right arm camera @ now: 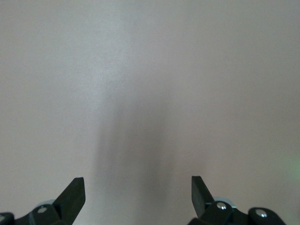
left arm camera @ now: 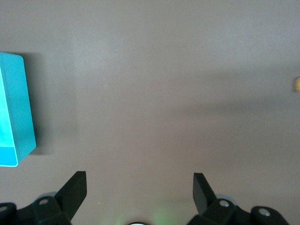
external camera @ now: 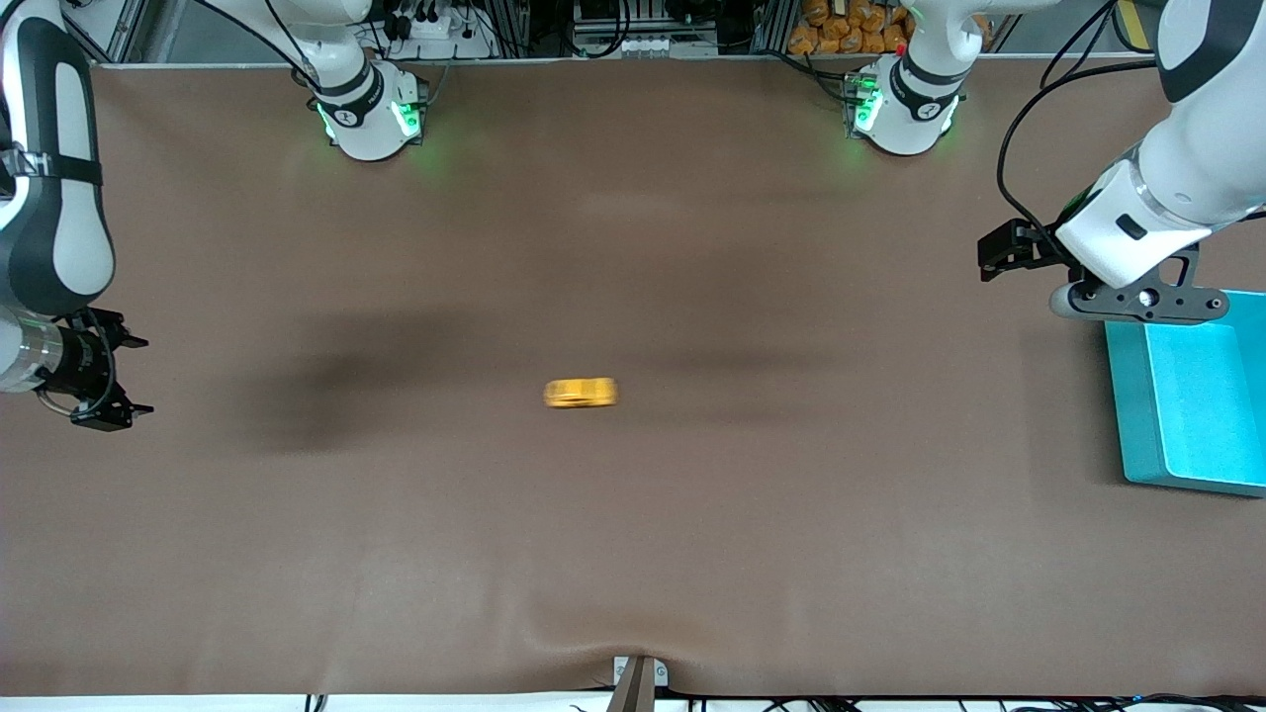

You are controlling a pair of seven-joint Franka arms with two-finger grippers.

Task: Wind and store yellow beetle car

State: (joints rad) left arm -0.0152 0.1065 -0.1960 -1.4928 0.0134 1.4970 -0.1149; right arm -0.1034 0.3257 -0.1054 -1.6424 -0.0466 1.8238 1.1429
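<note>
The yellow beetle car sits alone on the brown table mat, about midway between the two arms' ends. A sliver of it shows at the edge of the left wrist view. My left gripper is open and empty, over the mat beside the teal bin, well apart from the car. In its own view its jaws stand wide over bare mat. My right gripper is open and empty at the right arm's end of the table, also well apart from the car. Its own view shows only mat.
The teal bin stands at the left arm's end of the table; its corner shows in the left wrist view. A small metal bracket sits at the table edge nearest the front camera. Both arm bases stand along the farthest edge.
</note>
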